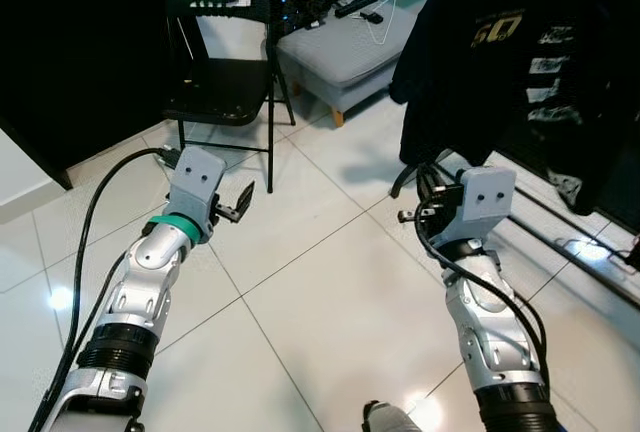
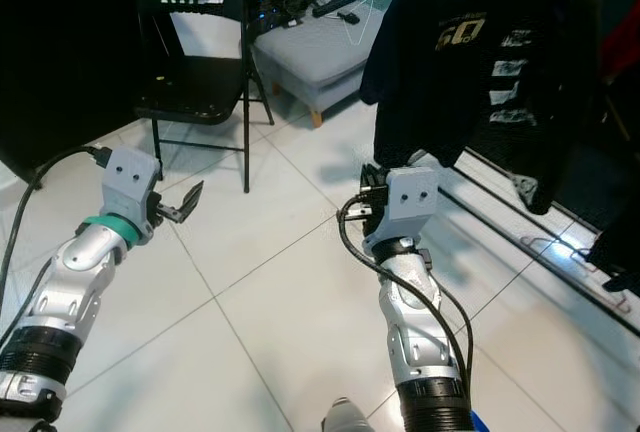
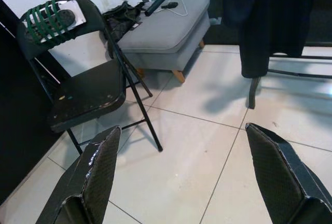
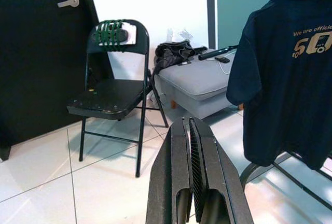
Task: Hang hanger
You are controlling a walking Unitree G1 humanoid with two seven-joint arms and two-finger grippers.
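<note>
Above tiled floor (image 1: pixel 300 292): left gripper (image 1: pixel 240 204) spread, right gripper (image 4: pixel 193 182) closed, empty.

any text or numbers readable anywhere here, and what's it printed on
"We are offici": gold line, cut off by the frame edge, on the back of the dark t-shirt hanging on the rack.
"50": large gold figures below that line, partly cut off; the last character may be a logo.
White print blocks on another dark garment beside the shirt: too blurred to read.
Nothing readable on the folding chair, the grey ottoman or the door.
</note>
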